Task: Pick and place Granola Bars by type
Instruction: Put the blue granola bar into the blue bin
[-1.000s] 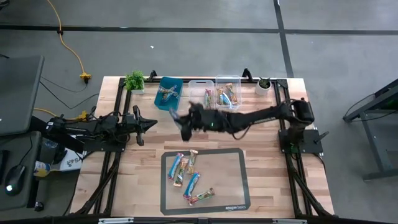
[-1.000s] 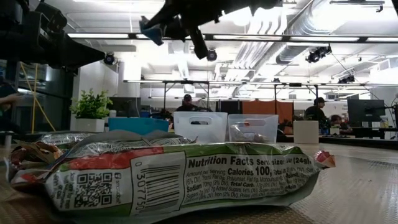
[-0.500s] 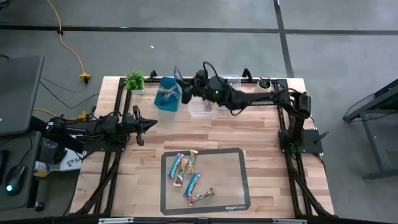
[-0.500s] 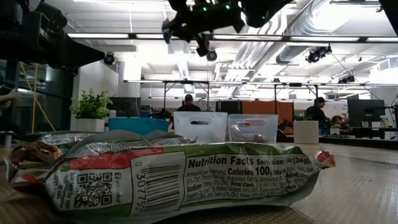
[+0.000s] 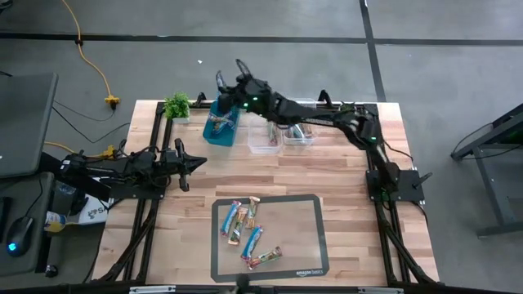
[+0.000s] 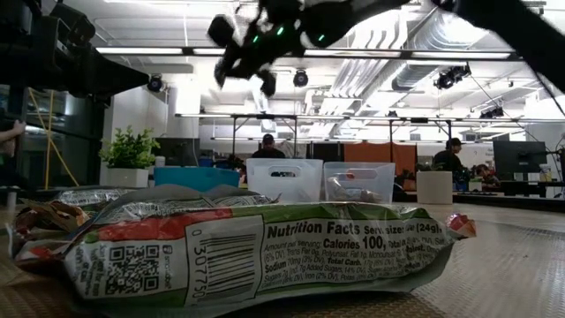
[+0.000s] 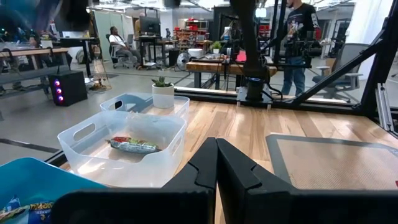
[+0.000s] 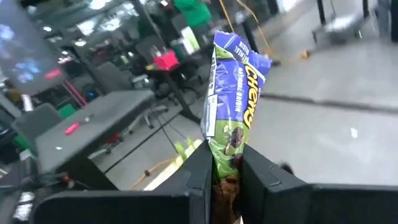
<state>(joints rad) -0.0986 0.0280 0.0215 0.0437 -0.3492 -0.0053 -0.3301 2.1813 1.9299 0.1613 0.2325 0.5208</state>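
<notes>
right gripper (image 8: pixel 222 163) clamped on blue granola bar (image 8: pixel 233 93) | above teal bin (image 5: pixel 221 122) | lower before letting go | left gripper (image 7: pixel 217 163) closed, parked

A wooden desk (image 5: pixel 343 175) stands on a grey floor (image 5: pixel 245 69) crossed by dark tape lines. Along the desk's far edge, from left to right in the high view, sit a small green plant (image 5: pixel 176 105), a teal bin (image 5: pixel 222 123), two clear bins (image 5: pixel 264 137) (image 5: pixel 299 131) side by side, and a white pot (image 5: pixel 347 113) with a small plant. A grey mat (image 5: pixel 306 237) with a dark border lies near the front edge. A yellow cable (image 5: pixel 94 64) trails over the floor beyond the left corner, and a dark table (image 5: pixel 24 122) stands further left. In the low view, people (image 6: pixel 266 146) sit at workbenches under ceiling strip lights (image 6: pixel 150 50).
</notes>
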